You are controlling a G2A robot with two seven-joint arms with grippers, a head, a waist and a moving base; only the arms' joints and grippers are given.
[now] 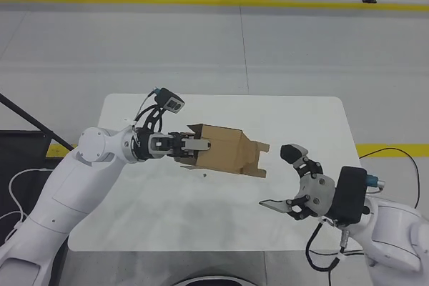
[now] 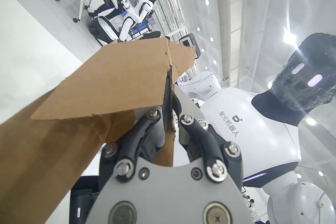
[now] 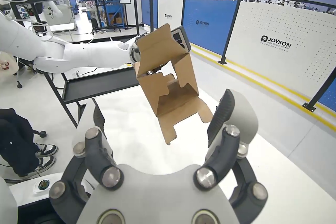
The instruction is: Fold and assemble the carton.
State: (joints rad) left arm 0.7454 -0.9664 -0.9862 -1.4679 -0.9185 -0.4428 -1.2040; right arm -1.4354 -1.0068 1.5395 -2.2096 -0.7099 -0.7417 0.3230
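- Carton (image 1: 225, 149): brown cardboard, partly erected into an open sleeve, held in the air above the middle of the white table (image 1: 300, 121) and not touching it.
- Long axis: in the top view it runs across the table from one arm towards the other, tilted slightly towards the robot at the far end from the grip.
- Open end: the mouth with loose flaps points at the right gripper (image 1: 286, 179). In the right wrist view the hollow of the carton (image 3: 168, 83) faces the camera, and one flap hangs down below the mouth.
- Left gripper (image 1: 200, 144): clamped on the carton at the end opposite the mouth. In the left wrist view the jaws are drawn narrow on a cardboard edge (image 2: 172, 101), with one wall of the carton (image 2: 105, 83) folded over beside them.
- Right gripper (image 3: 162, 114): jaws spread wide and holding nothing. Its fingers (image 3: 223, 114) stand either side of the line to the carton's mouth.
- Relation to the right jaws: the carton lies beyond the fingertips, near them but not between them and not touching.
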